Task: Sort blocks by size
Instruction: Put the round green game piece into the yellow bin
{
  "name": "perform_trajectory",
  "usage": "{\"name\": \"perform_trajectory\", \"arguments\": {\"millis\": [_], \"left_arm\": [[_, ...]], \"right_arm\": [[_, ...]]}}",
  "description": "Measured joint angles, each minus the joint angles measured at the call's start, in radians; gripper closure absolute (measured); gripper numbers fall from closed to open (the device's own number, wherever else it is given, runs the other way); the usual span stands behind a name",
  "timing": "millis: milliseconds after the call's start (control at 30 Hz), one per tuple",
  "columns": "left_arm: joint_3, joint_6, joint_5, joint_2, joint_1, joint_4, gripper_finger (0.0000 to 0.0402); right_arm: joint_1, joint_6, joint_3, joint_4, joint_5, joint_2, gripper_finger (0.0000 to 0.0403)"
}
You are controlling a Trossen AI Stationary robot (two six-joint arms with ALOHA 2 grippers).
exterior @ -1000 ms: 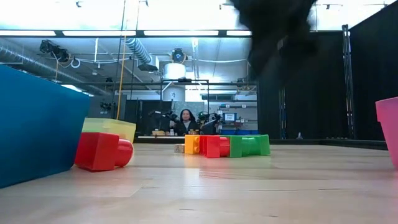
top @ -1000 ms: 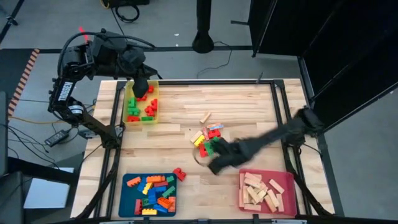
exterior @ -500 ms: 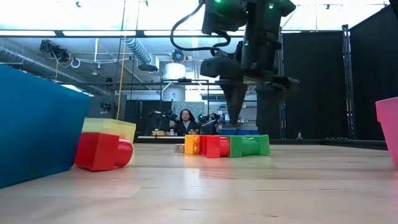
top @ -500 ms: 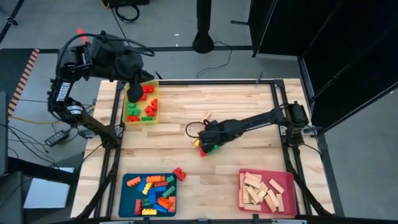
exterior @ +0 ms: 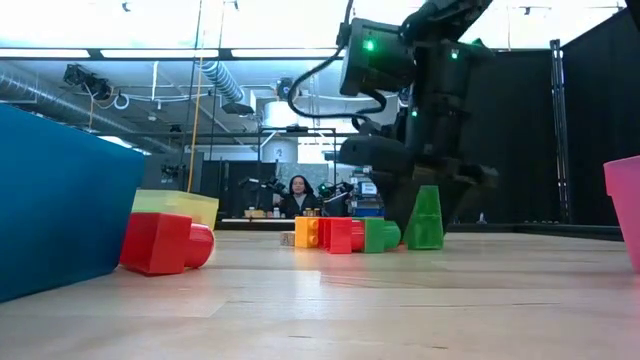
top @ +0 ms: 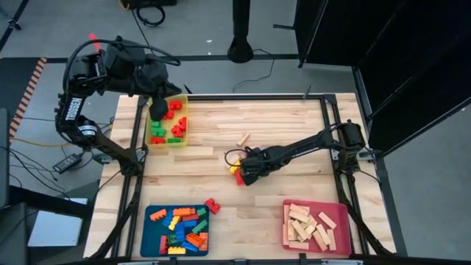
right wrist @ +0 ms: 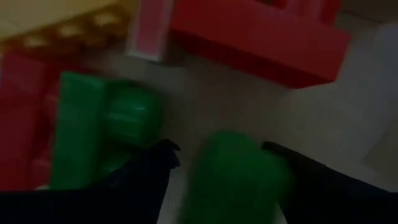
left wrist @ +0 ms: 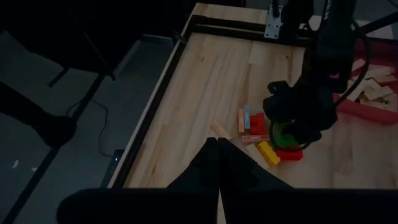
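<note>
A small pile of blocks (top: pixel 237 171) in red, yellow and green lies mid-table. My right gripper (top: pixel 249 166) points down into it, closing on a green block (right wrist: pixel 233 177); this block stands tipped up (exterior: pixel 425 218) in the low view. Another green block (right wrist: pixel 106 124) and a red one (right wrist: pixel 261 37) lie just beside it. My left gripper (top: pixel 158 109) hovers shut and empty over the yellow tray (top: pixel 182 129), which holds red and green blocks. In the left wrist view its fingers (left wrist: pixel 217 163) are pressed together. My right gripper has the green block between its two fingers, one finger (right wrist: pixel 146 180) on each side, coming from above and pointing steeply down. The block's right side (right wrist: pixel 273 168) meets a finger. It is tilted, with its lower edge (exterior: pixel 425 246) on the table.
A blue tray (top: pixel 151 221) of mixed blocks sits near left, with a red block (top: pixel 213 205) beside it. A pink tray (top: pixel 338 217) of wooden bars is near right. One wooden bar (top: pixel 243 138) lies beyond the pile. A black frame rail (top: pixel 327 125) borders the table.
My right gripper has swung from beside the pink tray toward the far edge and a little left, and has come down onto the middle pile. The green block that lay flat there has tipped up on end, apart from its green neighbour.
</note>
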Motion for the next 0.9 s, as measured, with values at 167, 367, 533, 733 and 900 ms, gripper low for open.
{"name": "perform_trajectory", "arguments": {"millis": [167,367,533,733,900], "left_arm": [[0.0,0.0,0.0,0.0,0.0,0.009,0.0399],[0.0,-0.002,0.0,0.0,0.0,0.008,0.0399],[0.0,-0.003,0.0,0.0,0.0,0.008,0.04],[0.0,-0.003,0.0,0.0,0.0,0.017,0.0399],[0.002,0.003,0.0,-0.006,0.0,0.038,0.0399]], "right_arm": [[-0.021,0.022,-0.02,0.002,-0.01,-0.004,0.0171],[-0.023,0.029,-0.021,-0.008,-0.029,-0.004,0.026],[-0.011,0.023,-0.011,-0.015,-0.04,-0.003,0.026],[-0.007,0.004,0.044,-0.038,-0.043,0.002,0.026],[-0.015,-0.033,0.139,-0.096,-0.012,0.002,0.026]]}}
